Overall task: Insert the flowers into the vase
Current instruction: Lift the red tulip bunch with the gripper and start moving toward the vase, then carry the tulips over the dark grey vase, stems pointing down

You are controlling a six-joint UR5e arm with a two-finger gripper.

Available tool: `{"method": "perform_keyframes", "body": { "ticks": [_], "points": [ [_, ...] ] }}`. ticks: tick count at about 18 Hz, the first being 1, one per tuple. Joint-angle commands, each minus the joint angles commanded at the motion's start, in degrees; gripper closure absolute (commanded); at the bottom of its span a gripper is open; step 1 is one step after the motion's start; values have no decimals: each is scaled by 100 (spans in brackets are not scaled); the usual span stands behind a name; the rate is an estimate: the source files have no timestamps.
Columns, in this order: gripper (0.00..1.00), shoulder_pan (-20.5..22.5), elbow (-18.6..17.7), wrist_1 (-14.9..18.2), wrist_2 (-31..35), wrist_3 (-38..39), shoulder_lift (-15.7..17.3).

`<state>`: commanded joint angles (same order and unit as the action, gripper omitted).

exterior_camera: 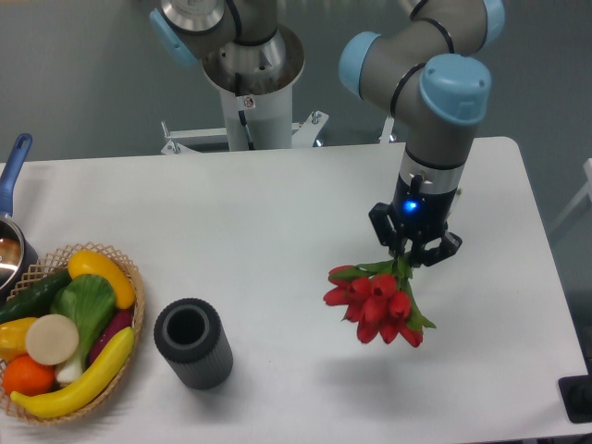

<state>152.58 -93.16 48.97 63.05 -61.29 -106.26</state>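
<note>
My gripper is shut on the green stems of the flowers, a bunch of red tulips that hangs buds-down from the fingers above the right half of the table. A shadow lies on the table beneath them, so they are lifted. The vase, a short dark grey ribbed tube, stands upright near the table's front, well to the left of the flowers, its round mouth open upward.
A woven basket of vegetables sits at the front left corner, close beside the vase. A pot with a blue handle is at the left edge. The arm's base stands behind the white table.
</note>
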Motion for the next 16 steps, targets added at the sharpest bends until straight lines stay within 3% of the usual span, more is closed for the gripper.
{"method": "perform_keyframes", "body": {
  "ticks": [6,10,16],
  "points": [
    [97,-167,-79,-54,-2083,512,-18],
    [96,-325,-9,-238,-3130,828,-18],
    [96,-422,114,-528,-4141,908,-53]
  ]
}}
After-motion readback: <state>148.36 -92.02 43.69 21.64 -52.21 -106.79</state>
